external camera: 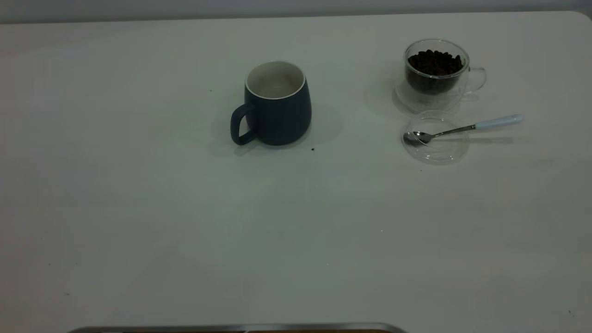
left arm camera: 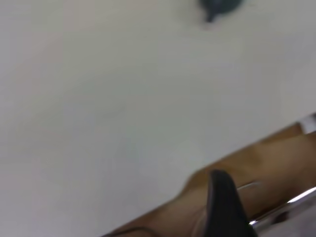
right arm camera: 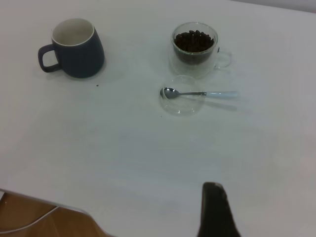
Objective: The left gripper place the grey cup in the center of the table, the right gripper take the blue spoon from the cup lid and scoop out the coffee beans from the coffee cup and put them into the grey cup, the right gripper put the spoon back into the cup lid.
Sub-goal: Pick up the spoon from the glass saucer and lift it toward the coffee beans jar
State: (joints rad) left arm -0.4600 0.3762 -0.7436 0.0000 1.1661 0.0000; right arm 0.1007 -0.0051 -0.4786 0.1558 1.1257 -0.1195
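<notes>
The grey cup (external camera: 277,104) stands upright near the table's centre, handle to the left, and its white inside looks empty. It also shows in the right wrist view (right arm camera: 74,49). The coffee cup (external camera: 437,74) stands at the far right with the coffee beans (external camera: 434,62) heaped in it. In front of it lies the cup lid (external camera: 434,138). The blue spoon (external camera: 462,128) rests with its bowl in the lid and its handle pointing right. Neither arm shows in the exterior view. A black part of my right gripper (right arm camera: 215,212) hangs over bare table, far from the spoon (right arm camera: 197,93). A black part of my left gripper (left arm camera: 224,207) is at the table's edge.
The white table (external camera: 138,208) is wide. A tiny dark speck (external camera: 313,149) lies just right of the grey cup. A metal rim (external camera: 231,328) runs along the near edge. Brown floor (left arm camera: 256,168) shows beyond the table's edge in the left wrist view.
</notes>
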